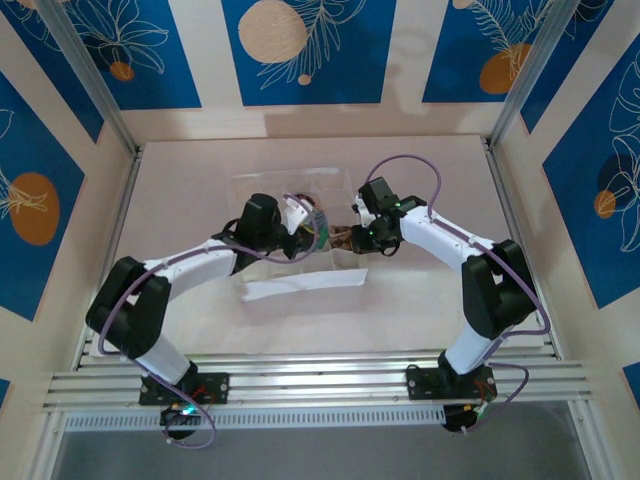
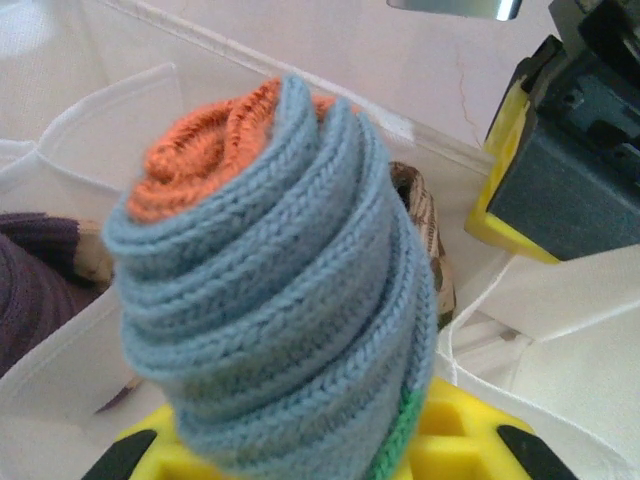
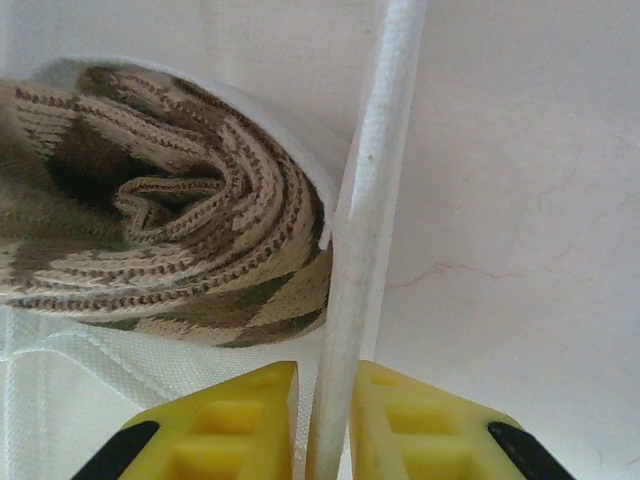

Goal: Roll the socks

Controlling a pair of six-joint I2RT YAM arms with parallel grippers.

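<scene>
One tightly rolled blue-grey knit sock, orange cuff at its core: clamped in the left gripper, likely for stowing. One rolled brown-tan diamond-patterned sock: inside the white fabric box at mid-worktop. The right gripper pinches the box wall, apparently steadying it. One purple knit sock: alongside. Surface: pale worktop. Surround: blue leaf-print wall panels.
</scene>
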